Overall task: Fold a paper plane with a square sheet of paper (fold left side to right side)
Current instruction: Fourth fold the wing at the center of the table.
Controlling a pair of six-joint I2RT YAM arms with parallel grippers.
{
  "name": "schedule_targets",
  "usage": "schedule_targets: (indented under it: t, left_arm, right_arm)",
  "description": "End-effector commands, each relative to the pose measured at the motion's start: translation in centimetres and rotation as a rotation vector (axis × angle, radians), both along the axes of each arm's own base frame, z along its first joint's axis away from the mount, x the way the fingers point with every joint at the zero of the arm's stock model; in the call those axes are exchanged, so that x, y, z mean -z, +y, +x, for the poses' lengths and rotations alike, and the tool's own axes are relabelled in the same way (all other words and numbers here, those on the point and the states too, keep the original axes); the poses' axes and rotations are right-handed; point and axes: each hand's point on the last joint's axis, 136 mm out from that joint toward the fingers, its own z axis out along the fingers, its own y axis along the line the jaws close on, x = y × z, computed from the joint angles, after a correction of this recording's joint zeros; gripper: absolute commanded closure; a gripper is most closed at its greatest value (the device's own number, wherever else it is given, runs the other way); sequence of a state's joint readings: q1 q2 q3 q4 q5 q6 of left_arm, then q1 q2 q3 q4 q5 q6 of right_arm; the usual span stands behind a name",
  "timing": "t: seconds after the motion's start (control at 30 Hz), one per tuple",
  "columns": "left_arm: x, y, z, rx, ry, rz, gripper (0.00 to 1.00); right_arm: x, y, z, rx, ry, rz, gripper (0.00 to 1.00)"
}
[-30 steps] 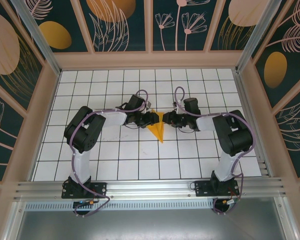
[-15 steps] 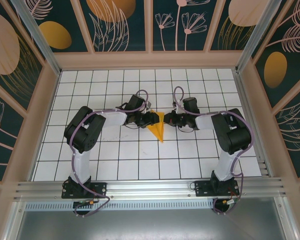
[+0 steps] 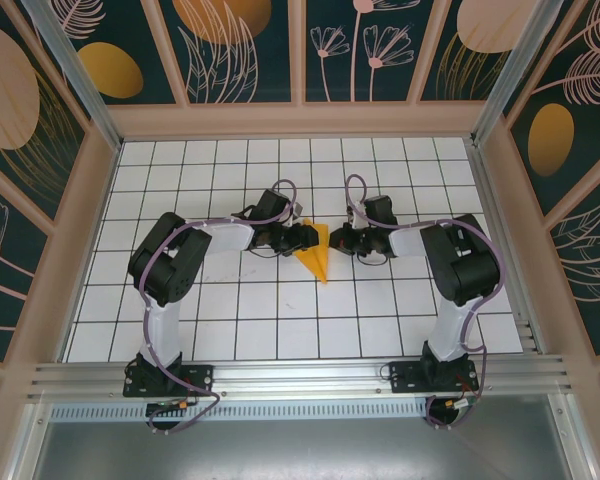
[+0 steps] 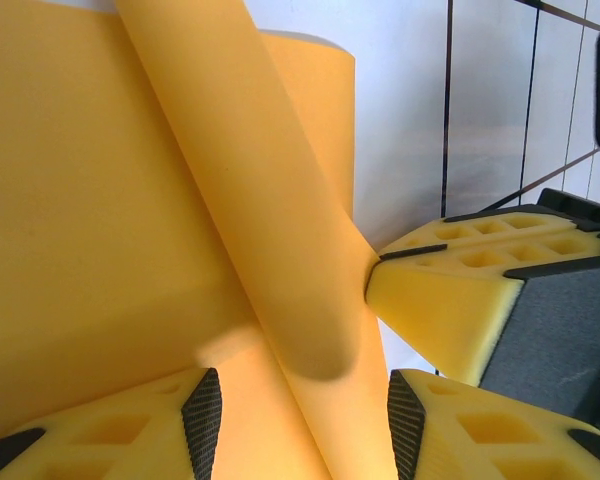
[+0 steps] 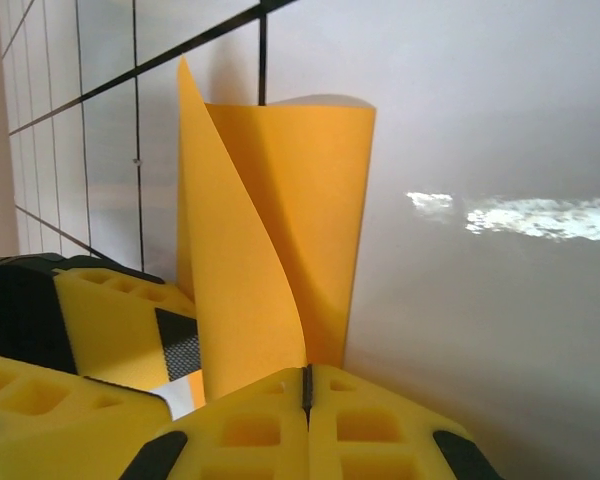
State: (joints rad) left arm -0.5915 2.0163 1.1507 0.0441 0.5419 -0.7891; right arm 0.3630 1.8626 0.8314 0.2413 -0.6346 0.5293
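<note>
We see our right gripper clenched on the smooth, curling orange paper; left gripper spread, straddling it.

The orange paper covers the left and middle of the left wrist view. A curled flap of it runs as a rounded ridge from the top down towards the bottom edge. That ridge passes between the left gripper, whose yellow foam fingers stand apart on either side of it. From the right, the right gripper reaches in. Its pads are pressed together, and their tip meets the flap's edge. Behind lies the white table with dark grid lines.
</note>
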Motion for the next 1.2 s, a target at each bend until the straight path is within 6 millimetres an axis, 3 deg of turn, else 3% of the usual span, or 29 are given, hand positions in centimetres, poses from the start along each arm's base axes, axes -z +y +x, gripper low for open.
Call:
schedule_targets:
  t: [0.0, 0.53, 0.93, 1.17]
  left_arm:
    - [3.6, 1.4, -1.0, -0.001, 0.043, 0.112, 0.49]
    - [3.4, 1.4, -1.0, 0.003, 0.04, 0.109, 0.49]
    - [3.1, 1.3, -1.1, 0.002, 0.036, 0.102, 0.49]
    - [-1.3, 0.9, -0.1, 0.0, -0.046, 0.047, 0.46]
  right_arm:
    - [0.5, 0.3, 0.3, -0.015, -0.004, -0.029, 0.99]
    - [1.5, 0.7, -0.6, -0.031, 0.034, -0.072, 0.99]
    - [2.9, -0.2, -1.8, -0.005, 0.086, -0.154, 0.99]
    - [4.0, -0.6, -2.5, -0.004, 0.128, -0.207, 0.99]
